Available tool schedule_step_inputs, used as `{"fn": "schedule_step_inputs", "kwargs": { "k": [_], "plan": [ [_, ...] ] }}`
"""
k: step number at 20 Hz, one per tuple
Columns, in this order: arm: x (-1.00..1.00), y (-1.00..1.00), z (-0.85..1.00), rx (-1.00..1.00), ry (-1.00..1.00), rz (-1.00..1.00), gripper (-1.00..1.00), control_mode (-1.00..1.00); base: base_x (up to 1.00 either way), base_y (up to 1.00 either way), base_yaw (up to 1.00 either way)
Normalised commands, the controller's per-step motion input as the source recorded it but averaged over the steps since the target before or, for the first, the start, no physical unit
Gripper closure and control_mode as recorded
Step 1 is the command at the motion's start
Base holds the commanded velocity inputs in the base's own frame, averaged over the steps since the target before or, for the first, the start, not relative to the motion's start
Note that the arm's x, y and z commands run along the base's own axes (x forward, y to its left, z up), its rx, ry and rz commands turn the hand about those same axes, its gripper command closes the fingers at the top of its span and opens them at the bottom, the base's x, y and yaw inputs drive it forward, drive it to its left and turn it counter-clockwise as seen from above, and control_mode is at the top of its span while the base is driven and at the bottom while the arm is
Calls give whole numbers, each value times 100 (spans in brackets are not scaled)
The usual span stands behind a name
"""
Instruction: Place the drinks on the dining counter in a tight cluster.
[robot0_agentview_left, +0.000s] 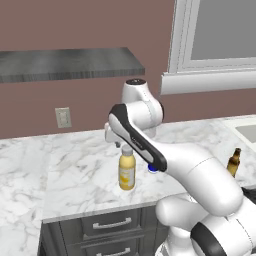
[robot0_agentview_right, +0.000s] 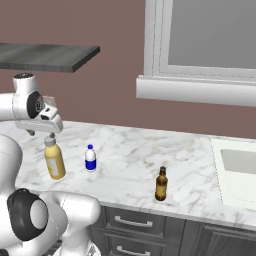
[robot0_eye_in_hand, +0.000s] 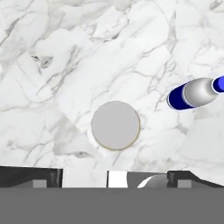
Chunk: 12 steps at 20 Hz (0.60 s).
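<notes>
Hand (robot0_agentview_right: 46, 134) spread wide, empty, poised directly above upright yellow juice bottle (robot0_agentview_right: 54, 161) on marble counter (robot0_agentview_right: 135, 165); grey cap (robot0_eye_in_hand: 115, 125) centred below. Bottle axis vertical; the approach looks like a straight descent. Water bottle (robot0_agentview_right: 90, 158) just beside.

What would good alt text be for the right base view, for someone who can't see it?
A white robot arm holds its open tool just above the grey cap of a yellow juice bottle on a marble counter. A small water bottle stands right of the juice, a brown beer bottle farther right near the front edge, and a sink at far right.
</notes>
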Motion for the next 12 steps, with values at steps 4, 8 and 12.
{"fn": "schedule_step_inputs", "kwargs": {
  "k": [4, 8, 12],
  "plan": [
    [24, -1, -18, 0, -2, 0, -100, -100, 0, 0, 0],
    [13, 2, -20, 0, 0, 0, -100, -100, 0, 0, 0],
    [24, 1, -24, 0, 0, 0, -100, -100, 0, 0, 0]
  ]
}}
